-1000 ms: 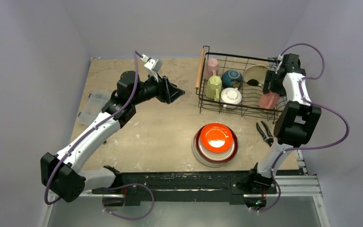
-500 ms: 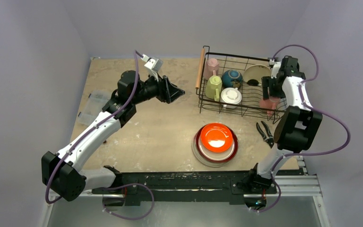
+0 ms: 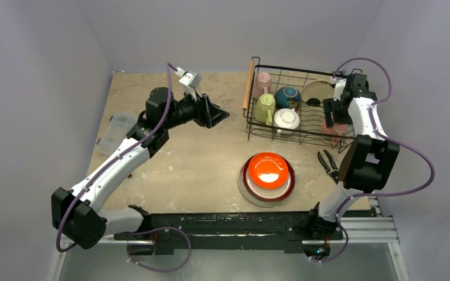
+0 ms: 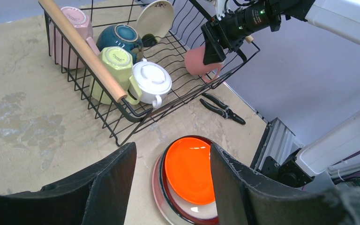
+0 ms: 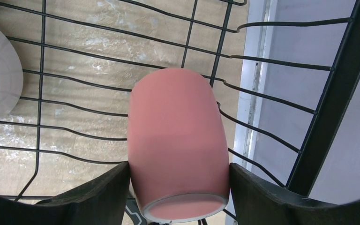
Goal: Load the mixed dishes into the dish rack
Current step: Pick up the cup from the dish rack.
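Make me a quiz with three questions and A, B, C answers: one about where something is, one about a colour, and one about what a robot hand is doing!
1. Where are the black pliers?
A. On the table, next to the dish rack
B. On the floor
C. On the wall

2. What colour is the top plate in the pile?
A. Blue
B. Green
C. Red-orange

3. What is the right hand doing?
A. Resting open and empty
B. Holding the salmon mug
C. Holding a spoon

Answers:
1 is A, because the pliers lie on the table just in front of the rack.
2 is C, because the view from above shows red-orange on top.
3 is B, because the mug sits between both fingers in the right wrist view.
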Robot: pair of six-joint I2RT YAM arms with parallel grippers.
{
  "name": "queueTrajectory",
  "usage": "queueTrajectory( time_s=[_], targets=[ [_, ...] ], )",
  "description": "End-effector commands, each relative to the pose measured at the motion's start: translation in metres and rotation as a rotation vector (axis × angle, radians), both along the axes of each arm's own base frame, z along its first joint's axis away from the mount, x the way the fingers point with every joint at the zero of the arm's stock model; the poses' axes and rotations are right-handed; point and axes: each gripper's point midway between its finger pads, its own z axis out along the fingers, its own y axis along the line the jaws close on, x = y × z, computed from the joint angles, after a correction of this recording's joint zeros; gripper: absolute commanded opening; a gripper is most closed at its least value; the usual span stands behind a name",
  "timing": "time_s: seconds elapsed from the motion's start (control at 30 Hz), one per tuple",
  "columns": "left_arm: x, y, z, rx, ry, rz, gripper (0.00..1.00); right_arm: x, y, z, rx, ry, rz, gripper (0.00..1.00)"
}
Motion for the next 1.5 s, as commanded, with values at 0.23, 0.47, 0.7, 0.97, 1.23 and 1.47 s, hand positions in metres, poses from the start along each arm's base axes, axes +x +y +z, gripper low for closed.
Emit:
queueTrajectory(
  time_s=[0.23, 0.47, 0.7, 0.97, 1.23, 1.47],
  targets=[
    [0.003, -0.001, 0.024, -0.035, -0.044, -0.004, 0.58, 0.017, -0.015, 0.015, -0.16, 0.002, -0.038, 0.09],
    [0.005, -0.001, 0.024, -0.04, -0.034, -0.006, 0.58, 0.019, -0.014, 0.01, -0.158, -0.021, -0.045, 0.48],
    [0.006, 0.0, 0.023, -0.04, -0.03, -0.005, 0.58, 0.022, -0.006, 0.014, -0.118, -0.07, -0.032, 0.76],
    [0.006, 0.0, 0.023, -0.042, -0.028, -0.007, 0.58, 0.024, -0.007, 0.031, -0.128, -0.097, -0.037, 0.99],
    [0.005, 0.0, 0.025, -0.047, -0.031, -0.009, 0.58, 0.019, 0.004, 0.028, -0.078, -0.1, -0.012, 0.98],
    [0.004, 0.0, 0.024, -0.047, -0.028, -0.009, 0.58, 0.013, 0.006, 0.02, -0.07, -0.093, -0.017, 0.96]
  ],
)
